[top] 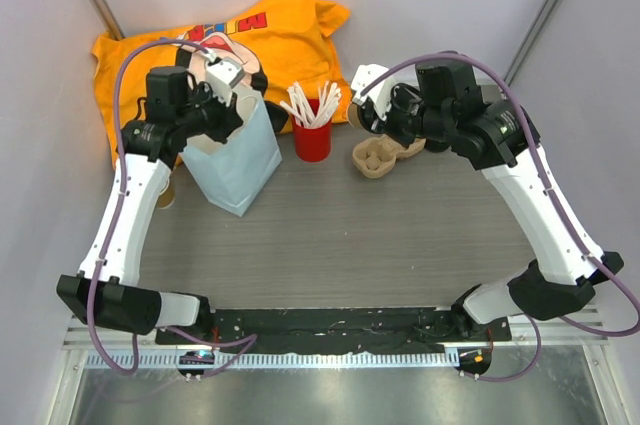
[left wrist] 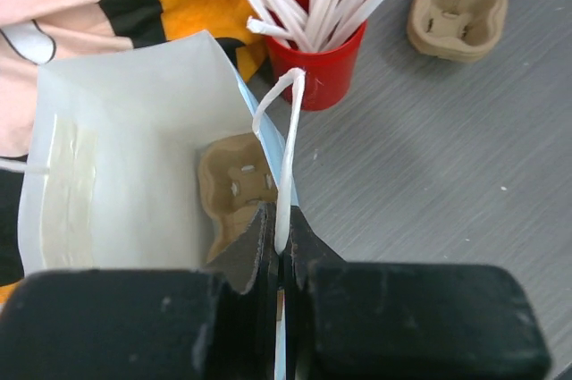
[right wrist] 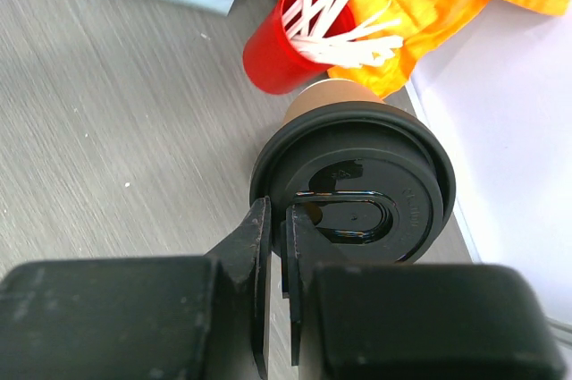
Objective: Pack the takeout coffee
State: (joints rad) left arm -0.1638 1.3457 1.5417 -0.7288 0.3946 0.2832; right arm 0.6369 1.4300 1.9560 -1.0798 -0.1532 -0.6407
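Right jaws are drawn almost together, nipping the near rim of the black lid on the takeout coffee, which hangs directly under them, clear of the surface. Just beyond them stands the red cup of white sticks. Left jaws are pressed together on the white handle of the pale blue bag, whose mouth gapes below them with a pulp carrier inside. I'd judge the coffee light but touchy: thin paper walls that dent, a slick lid only snapped on. A grip on the rim could pop it; around the body under the lid, kept upright, looks safer.
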